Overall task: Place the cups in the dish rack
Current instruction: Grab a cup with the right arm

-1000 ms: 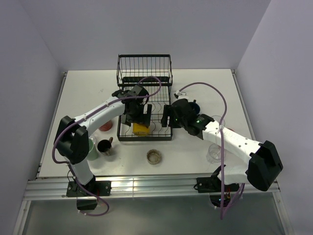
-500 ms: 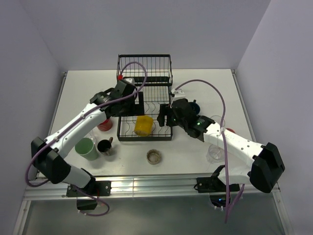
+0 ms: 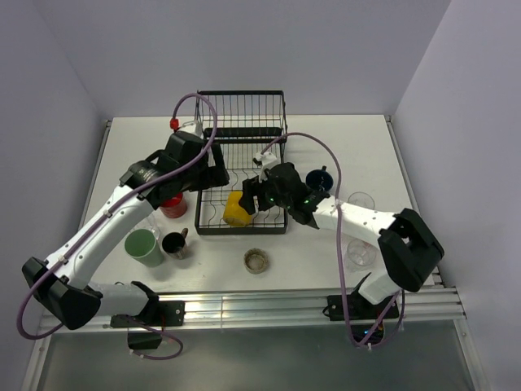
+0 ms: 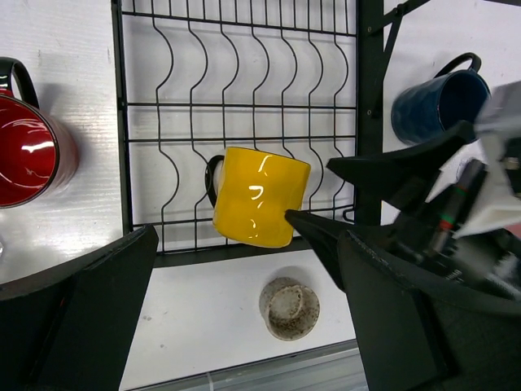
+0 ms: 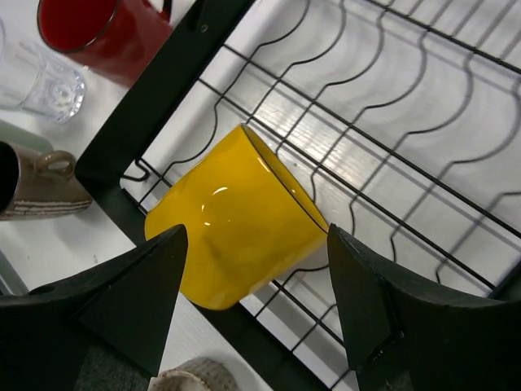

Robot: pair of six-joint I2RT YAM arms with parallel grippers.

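The yellow mug [image 3: 236, 209] is in the dish rack [image 3: 241, 231], tipped over on the wavy dividers at the near end. Its lower edge sits right at the near rim and its black handle pokes out toward the red mug [image 3: 173, 205]. The right gripper [image 5: 256, 232] hangs right beside it with its jaws spread wide, both fingers on the right side of the yellow body. From the left wrist view one fingertip looks to be at the mug's corner, though actual contact is hard to call from here, and the other finger stands clear of it. So that hand is released and beside the mug, not clamped on it. The left gripper [image 4: 248, 244] hangs above the same stretch of rack with its jaws fully apart and nothing between them. The rest of the cups are out on the table [image 3: 342, 138]. The red mug stands just outside the rack's left side with a clear glass [image 5: 49, 81] beside it. A green tumbler [image 3: 142, 247] and a dark mug [image 3: 174, 243] sit together near the front left. The low brownish glass [image 3: 257, 261] is just in front of the rack. The navy mug [image 4: 435, 106] is upright off the rack's right edge. A second clear glass [image 3: 362, 254] stands by the right arm.
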